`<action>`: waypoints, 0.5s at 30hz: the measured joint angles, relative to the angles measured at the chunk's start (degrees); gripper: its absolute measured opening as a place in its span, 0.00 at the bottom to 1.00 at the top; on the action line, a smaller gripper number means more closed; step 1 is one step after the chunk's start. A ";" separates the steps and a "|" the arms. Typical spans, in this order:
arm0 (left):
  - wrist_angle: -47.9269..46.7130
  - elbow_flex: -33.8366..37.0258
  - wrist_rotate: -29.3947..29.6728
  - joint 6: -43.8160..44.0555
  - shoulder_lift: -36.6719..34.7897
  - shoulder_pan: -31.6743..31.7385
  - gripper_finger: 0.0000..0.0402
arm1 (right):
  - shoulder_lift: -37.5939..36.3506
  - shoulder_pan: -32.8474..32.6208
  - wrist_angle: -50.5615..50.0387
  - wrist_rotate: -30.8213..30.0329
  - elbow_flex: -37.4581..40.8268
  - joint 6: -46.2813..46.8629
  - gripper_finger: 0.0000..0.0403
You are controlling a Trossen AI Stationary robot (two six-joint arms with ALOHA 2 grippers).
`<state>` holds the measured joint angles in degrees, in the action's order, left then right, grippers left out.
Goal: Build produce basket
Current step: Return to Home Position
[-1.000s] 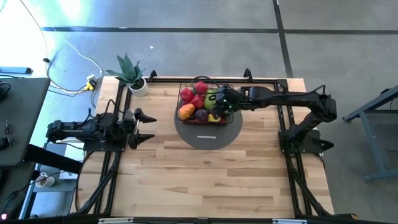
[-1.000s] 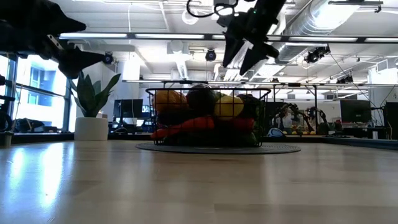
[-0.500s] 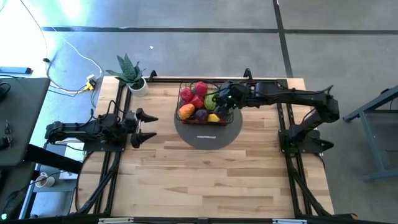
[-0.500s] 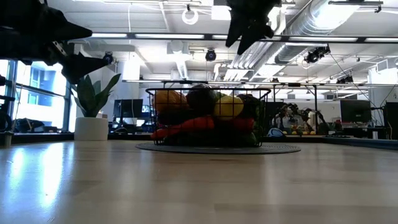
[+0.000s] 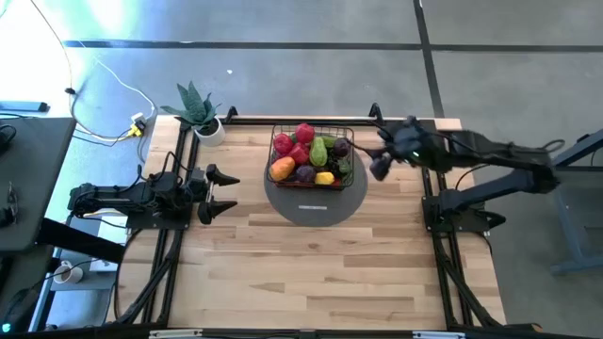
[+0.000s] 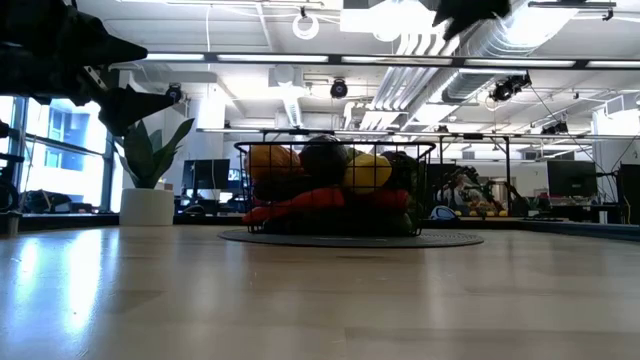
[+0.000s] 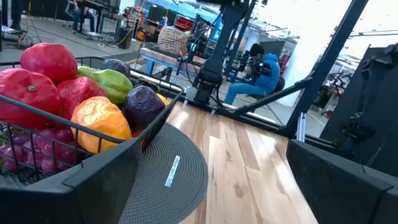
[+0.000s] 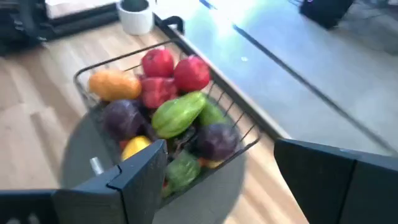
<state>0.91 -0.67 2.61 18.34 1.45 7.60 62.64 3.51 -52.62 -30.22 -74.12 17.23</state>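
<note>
The black wire basket (image 5: pixel 312 143) stands on a flat grey round disc (image 5: pixel 316 203) at the table's far middle. It is heaped with produce (image 5: pixel 303 134): red apples, a green pepper, an orange fruit, purple and yellow pieces. My right gripper (image 5: pixel 375 162) hangs open, raised above the table just right of the basket; its wrist view looks down on the basket (image 8: pixel 99 73) and produce (image 8: pixel 177 115). My left gripper (image 5: pixel 234 194) waits open, left of the basket, with fingers pointing at it; the produce (image 7: pixel 99 121) shows in its wrist view.
A spiky green potted plant (image 5: pixel 200 113) stands at the far left corner. Black frame rails (image 5: pixel 415 121) run along the far edge and both sides. Bare wood (image 5: pixel 311 273) fills the table's near half. A person (image 7: pixel 258 71) sits in the room beyond.
My right gripper has risen from over the basket's right side and drawn back toward the table's right edge, leaving the low view's middle for its top edge. The produce and basket have stayed in place.
</note>
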 joint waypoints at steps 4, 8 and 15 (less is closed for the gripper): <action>0.00 0.00 0.00 0.02 0.00 0.00 0.97 | -12.05 -0.10 11.20 5.70 15.74 3.52 0.69; -0.01 0.00 0.00 0.04 0.00 0.00 0.97 | -22.01 -0.98 20.96 9.41 26.27 4.77 0.69; 0.00 0.00 0.00 -0.02 0.00 0.00 0.97 | -35.23 -3.48 32.73 9.68 41.45 4.81 0.69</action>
<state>0.91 -0.67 2.61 18.32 1.45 7.60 27.41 0.03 -19.89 -20.53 -32.66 22.04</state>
